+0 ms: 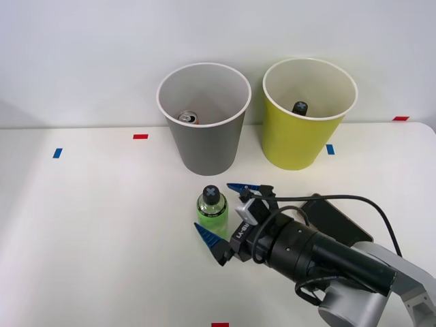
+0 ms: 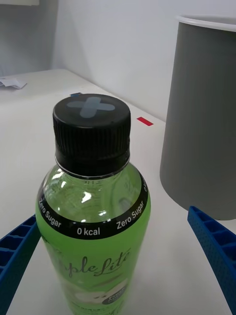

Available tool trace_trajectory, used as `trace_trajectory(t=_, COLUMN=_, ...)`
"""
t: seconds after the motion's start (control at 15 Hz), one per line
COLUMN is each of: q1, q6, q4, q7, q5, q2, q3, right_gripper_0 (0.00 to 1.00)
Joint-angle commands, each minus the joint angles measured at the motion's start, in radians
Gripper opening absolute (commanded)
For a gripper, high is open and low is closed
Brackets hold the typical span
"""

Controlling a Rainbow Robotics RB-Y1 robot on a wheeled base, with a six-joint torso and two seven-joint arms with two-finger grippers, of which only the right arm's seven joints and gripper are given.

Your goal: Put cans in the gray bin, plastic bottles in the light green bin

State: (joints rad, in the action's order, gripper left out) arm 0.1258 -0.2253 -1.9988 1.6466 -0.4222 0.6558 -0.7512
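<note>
Right gripper (image 1: 228, 214) low over the table (image 1: 102, 225), jaws spread wide either side of a green bottle (image 1: 212, 211), not touching it | bottle upright, black cap with gray X, just before the gray bin (image 1: 203, 119) | can (image 1: 188, 118) inside gray bin | second bottle (image 1: 300, 107) inside light green bin (image 1: 300, 136)

We see even, bright, diffuse light, seemingly from overhead. Soft faint shadows lie on the white table (image 1: 88, 225) beneath the gray bin (image 1: 204, 129) and the light green bin (image 1: 300, 129). In the wrist view, small glints mark the bottle (image 2: 93, 216), which stands sharp, while the wall behind it goes slightly soft.
</note>
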Motion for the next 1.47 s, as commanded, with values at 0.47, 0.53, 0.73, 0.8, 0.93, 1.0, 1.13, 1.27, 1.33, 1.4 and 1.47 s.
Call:
trace_trajectory(t=0.47, q1=0.0, q6=-0.026, q4=0.0, q7=-0.033, q5=0.071, q2=-0.007, q3=0.003, right_gripper_0=0.25)
trace_trajectory(t=0.53, q1=-0.002, q6=-0.028, q4=0.0, q7=-0.036, q5=0.071, q2=-0.008, q3=0.003, right_gripper_0=0.06)
trace_trajectory(t=0.73, q1=-0.011, q6=-0.026, q4=-0.001, q7=-0.039, q5=0.071, q2=-0.012, q3=0.003, right_gripper_0=0.0)
trace_trajectory(t=0.8, q1=-0.014, q6=-0.028, q4=0.0, q7=-0.041, q5=0.071, q2=-0.01, q3=0.003, right_gripper_0=0.0)
trace_trajectory(t=0.93, q1=-0.023, q6=-0.026, q4=0.0, q7=-0.041, q5=0.071, q2=-0.012, q3=0.004, right_gripper_0=0.0)
trace_trajectory(t=1.0, q1=-0.031, q6=-0.026, q4=0.0, q7=-0.039, q5=0.072, q2=-0.013, q3=0.003, right_gripper_0=0.0)
trace_trajectory(t=1.13, q1=-0.063, q6=0.015, q4=-0.003, q7=-0.041, q5=0.069, q2=-0.018, q3=0.0, right_gripper_0=0.0)
trace_trajectory(t=1.27, q1=-0.098, q6=0.038, q4=-0.049, q7=-0.041, q5=0.066, q2=-0.018, q3=0.0, right_gripper_0=0.0)
trace_trajectory(t=1.33, q1=-0.115, q6=0.04, q4=-0.09, q7=-0.041, q5=0.063, q2=-0.016, q3=0.0, right_gripper_0=0.0)
trace_trajectory(t=1.4, q1=-0.124, q6=0.04, q4=-0.124, q7=-0.044, q5=0.057, q2=-0.016, q3=0.0, right_gripper_0=0.0)
trace_trajectory(t=1.47, q1=-0.127, q6=0.04, q4=-0.149, q7=-0.048, q5=0.051, q2=-0.018, q3=0.0, right_gripper_0=0.0)
